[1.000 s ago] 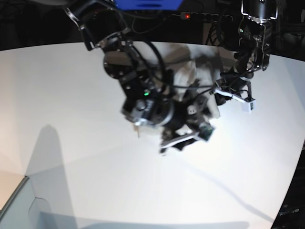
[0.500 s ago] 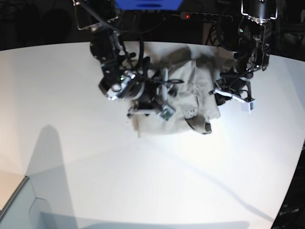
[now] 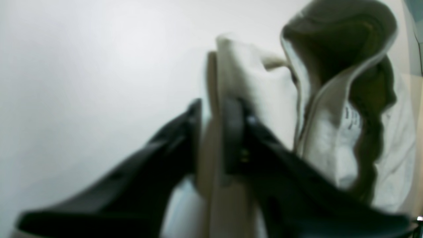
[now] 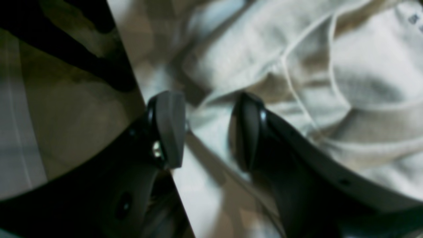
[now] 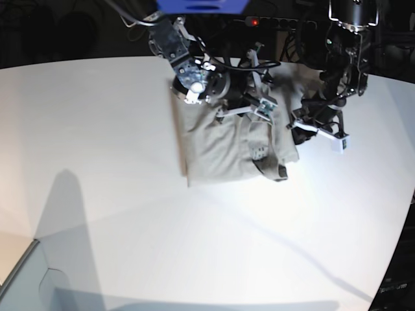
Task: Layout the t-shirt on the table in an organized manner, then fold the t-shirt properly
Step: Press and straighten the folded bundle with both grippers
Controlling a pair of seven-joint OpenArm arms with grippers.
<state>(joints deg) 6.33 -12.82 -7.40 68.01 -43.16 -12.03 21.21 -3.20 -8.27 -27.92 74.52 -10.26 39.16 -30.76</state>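
Note:
The light grey-beige t-shirt (image 5: 220, 146) lies bunched in a rough rectangle at the back middle of the white table (image 5: 130, 207). Its collar points toward the right side. My left gripper (image 5: 299, 129) sits at the shirt's right edge. In the left wrist view the left gripper (image 3: 212, 125) has a thin fold of the t-shirt (image 3: 257, 96) filling the narrow gap between its fingers, over the table (image 3: 82, 66). My right gripper (image 5: 256, 109) hovers over the shirt's far part. Up close the right gripper (image 4: 206, 132) is open, with rumpled t-shirt (image 4: 363, 66) cloth below the gap.
A power strip with a red light (image 5: 254, 22) and cables run along the dark back edge. A blue block (image 5: 201, 5) sits at the top. A grey box corner (image 5: 26, 285) shows at the bottom left. The table's curved edge (image 5: 397, 256) runs down the right.
My right arm swung from the shirt's near side back over its far edge, uncovering the cloth, and its jaws narrowed somewhat. The left arm stayed at the shirt's right edge.

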